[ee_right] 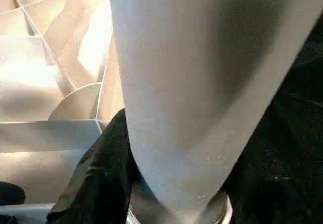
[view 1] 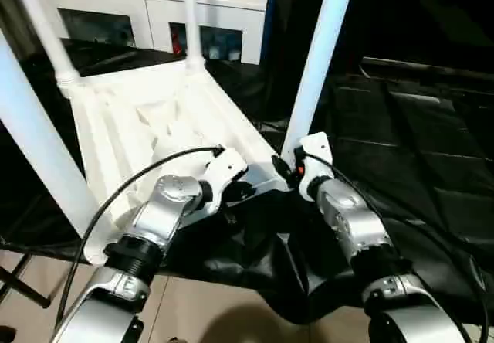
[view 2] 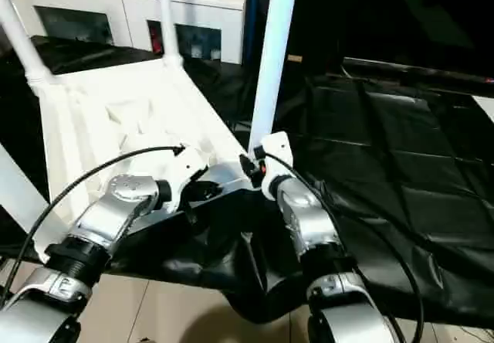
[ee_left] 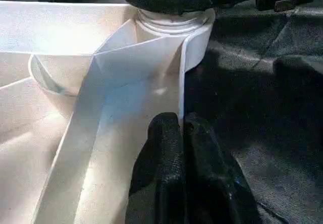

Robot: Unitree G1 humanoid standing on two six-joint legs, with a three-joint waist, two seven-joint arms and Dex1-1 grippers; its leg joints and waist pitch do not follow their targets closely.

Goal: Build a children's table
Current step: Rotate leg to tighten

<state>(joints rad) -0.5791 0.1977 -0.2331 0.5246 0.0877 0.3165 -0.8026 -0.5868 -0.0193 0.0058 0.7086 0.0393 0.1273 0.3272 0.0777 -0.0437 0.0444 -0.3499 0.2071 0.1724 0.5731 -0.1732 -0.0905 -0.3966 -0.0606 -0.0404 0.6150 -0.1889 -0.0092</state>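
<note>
1. The white plastic table top point(view 1: 147, 127) lies ribbed underside up on black sheeting point(view 1: 417, 150).
2. Long white tapered tube legs point(view 1: 320, 57) point upward.
3. The left end effector point(ee_left: 179, 133) pinches the top's rim.
4. The right end effector point(ee_right: 166, 183) grips the near-right leg's base.

The left gripper point(ee_left: 180, 133), two black fingers pressed close, pinches the thin upright white plastic rim point(ee_left: 180, 82) of the table top's ribbed underside. Just beyond stands a round white corner socket point(ee_left: 174, 32), a dark shape over its mouth. Crumpled black sheeting point(ee_left: 262, 98) lies beside the rim.
</note>
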